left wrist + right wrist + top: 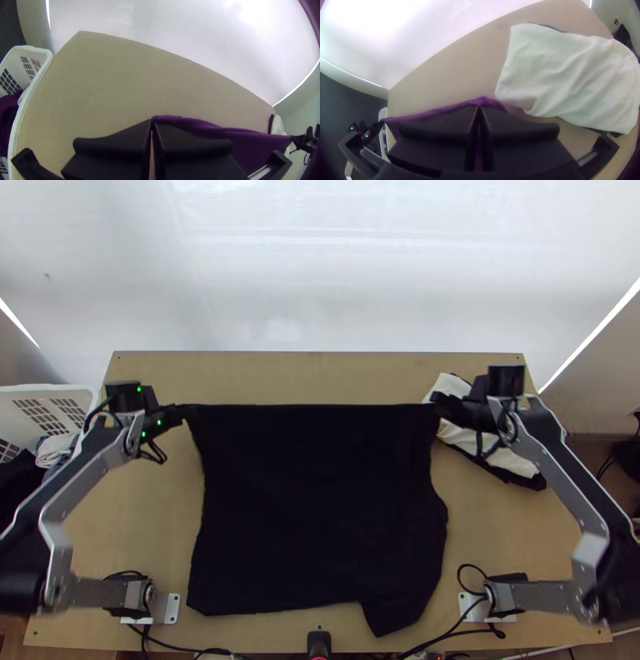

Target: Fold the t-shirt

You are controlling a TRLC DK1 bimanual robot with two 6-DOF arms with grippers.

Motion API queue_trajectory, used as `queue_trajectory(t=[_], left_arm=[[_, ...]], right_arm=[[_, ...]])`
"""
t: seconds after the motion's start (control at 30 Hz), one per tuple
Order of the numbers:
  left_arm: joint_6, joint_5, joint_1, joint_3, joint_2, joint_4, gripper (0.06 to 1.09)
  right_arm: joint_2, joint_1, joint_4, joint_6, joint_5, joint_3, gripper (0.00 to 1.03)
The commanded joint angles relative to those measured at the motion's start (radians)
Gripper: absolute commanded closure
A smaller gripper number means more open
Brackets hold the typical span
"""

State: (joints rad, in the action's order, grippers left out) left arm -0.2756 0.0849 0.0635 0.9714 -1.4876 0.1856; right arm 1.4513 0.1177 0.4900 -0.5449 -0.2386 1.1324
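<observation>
My left fingers [116, 143] are pinched shut on the far-left corner of the black t-shirt [312, 500], inside the table's [272, 372] left edge. White basket [48, 392] with clothes sits by that edge.

T-shirt is mid-table, spread, one edge pulled near-straight between my two grips, parallel to the table's far edge; that edge looks a little lifted. From both sets of fingers the body lies toward the near edge. Held edge is its clear long line, running left-right; overall long axis is hard to call, since width and depth look similar. Can't tell the collar end, so can't say which way it points. A flap [396, 612] juts toward the near edge, right of middle, closer to my right arm's base.

My right fingers [443, 130] are closed too, gripping the far-right corner, next to a white-and-black cloth [563, 73] lying toward the table's far-right corner.

Reads as early folding. Next I'd likely carry both corners toward the near edge, level; uneven pace could skew the fold, and that flap may stick out.
</observation>
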Motion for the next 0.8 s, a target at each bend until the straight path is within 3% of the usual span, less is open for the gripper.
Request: queue_trajectory(t=[0.0, 0.47, 0.77], left_arm=[[-0.007, -0.010, 0.073, 0.132, -0.221, -0.052, 1.05], [-0.004, -0.010, 0.045, 0.368, -0.493, -0.037, 1.05], [0.006, -0.008, 0.035, 0.444, -0.493, 0.129, 1.05]], right_arm=[[0.187, 0.011, -0.054, -0.003, 0.021, 0.110, 1.00], [0.575, 0.091, -0.051, -0.004, 0.058, 0.418, 1.00], [0.517, 0.083, 0.025, -0.041, 0.062, 0.399, 1.00]])
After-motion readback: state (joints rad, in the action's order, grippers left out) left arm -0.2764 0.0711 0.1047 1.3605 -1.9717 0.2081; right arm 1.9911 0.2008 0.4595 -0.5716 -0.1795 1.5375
